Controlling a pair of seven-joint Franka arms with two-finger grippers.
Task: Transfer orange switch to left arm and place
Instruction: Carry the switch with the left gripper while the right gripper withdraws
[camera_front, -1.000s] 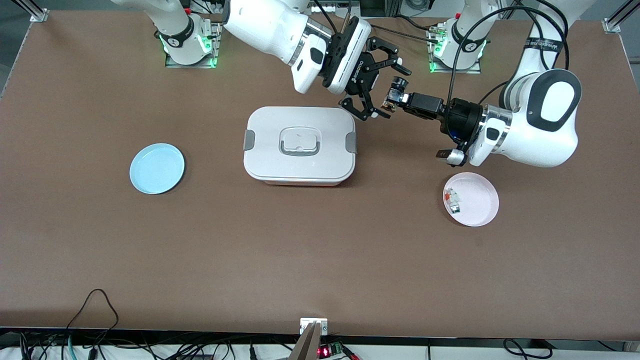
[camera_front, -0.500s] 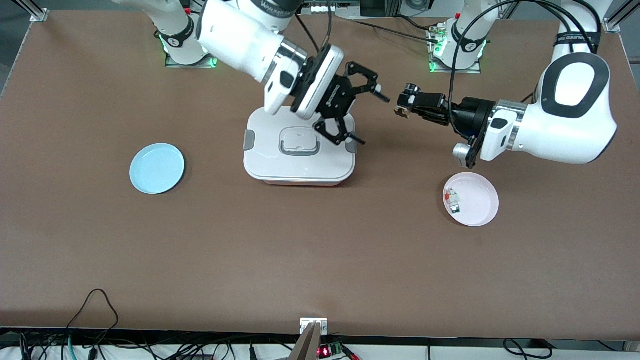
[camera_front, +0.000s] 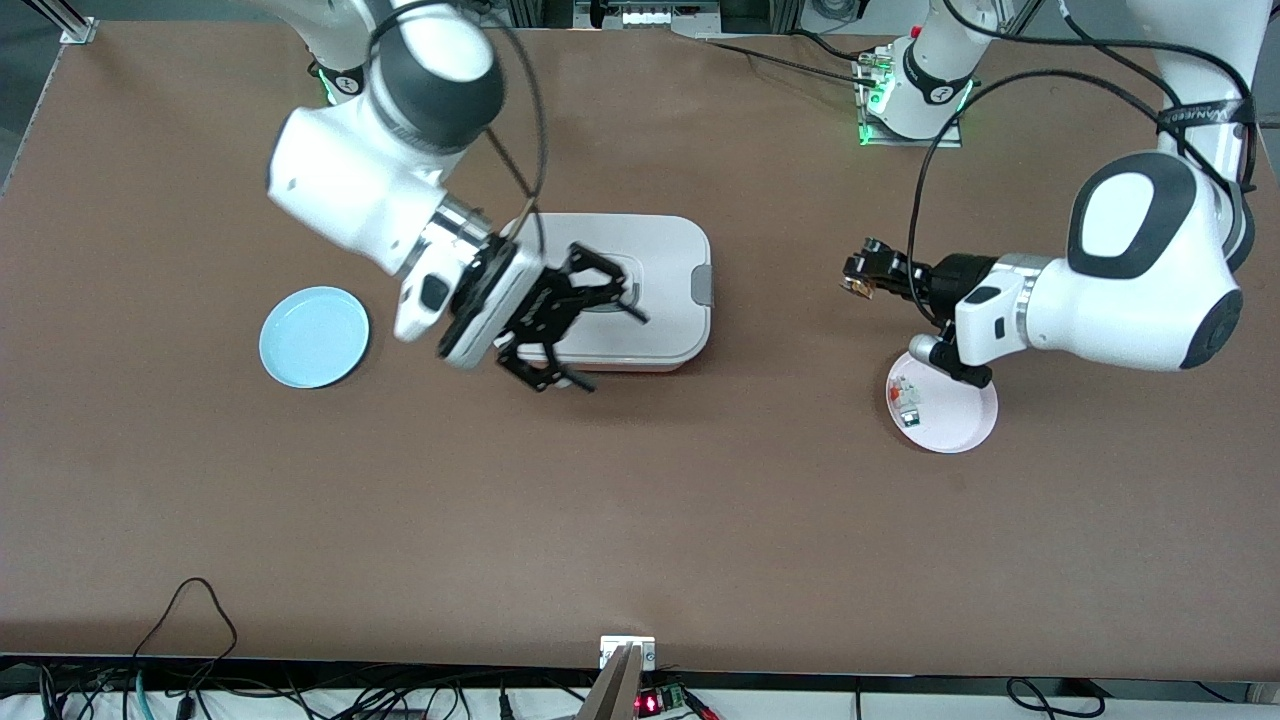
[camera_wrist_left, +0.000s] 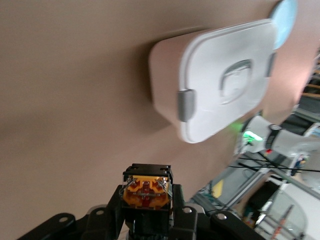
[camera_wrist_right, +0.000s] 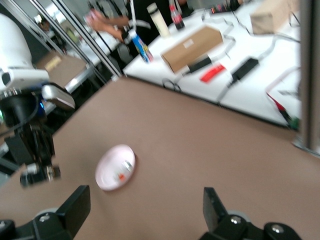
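Observation:
My left gripper (camera_front: 862, 272) is shut on the orange switch (camera_front: 857, 286) and holds it above the bare table between the white box (camera_front: 662, 262) and the pink plate (camera_front: 962, 408). In the left wrist view the switch (camera_wrist_left: 146, 191) sits clamped between the fingers, orange face outward, with the box (camera_wrist_left: 220, 95) ahead of it. My right gripper (camera_front: 612, 352) is open and empty over the edge of the box nearer the front camera. In the right wrist view its fingers (camera_wrist_right: 75, 206) are spread wide, and the left gripper (camera_wrist_right: 37, 167) shows far off.
The pink plate holds small white, red and green pieces (camera_front: 906, 398); it also shows in the right wrist view (camera_wrist_right: 112, 176). A light blue plate (camera_front: 313, 337) lies toward the right arm's end of the table, and shows in the left wrist view (camera_wrist_left: 285, 20).
My right gripper has swung away from the left gripper, across the box, still open. My left gripper has drawn back toward the pink plate, keeping the switch.

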